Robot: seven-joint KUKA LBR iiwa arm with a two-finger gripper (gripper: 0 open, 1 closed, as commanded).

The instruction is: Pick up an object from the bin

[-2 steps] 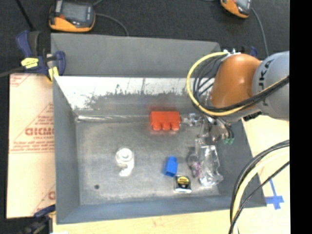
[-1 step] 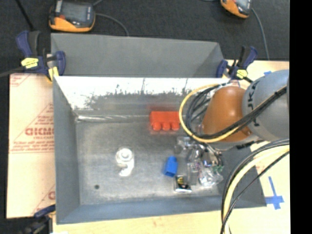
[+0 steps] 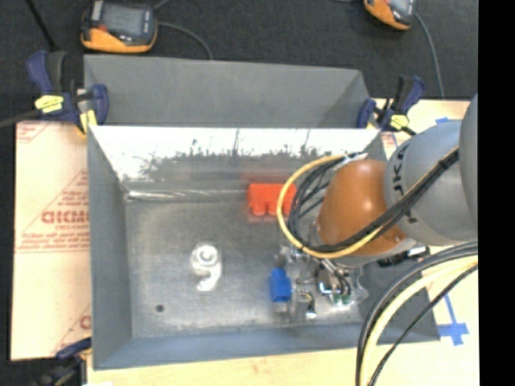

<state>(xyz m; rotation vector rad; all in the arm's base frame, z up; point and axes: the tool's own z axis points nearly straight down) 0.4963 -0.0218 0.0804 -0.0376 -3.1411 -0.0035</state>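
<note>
The gripper [image 3: 310, 294], whose opening could not be told, was seen low in the grey metal bin [image 3: 109, 215], with a small blue plastic block [image 3: 279, 285] just left of it, an orange-red rectangular block [image 3: 264, 199] beyond, and a whitish rounded piece [image 3: 207, 267] well leftward.

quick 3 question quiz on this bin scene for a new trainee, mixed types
1. True or false: the orange block lies near the far wall of the bin.
2. Fill in: in the view, the white piece lies to the ____ of the blue piece.
3. Which lies nearest the gripper? A orange block, B blue piece, C white piece.
Key: 1 true; 2 left; 3 B.
</note>
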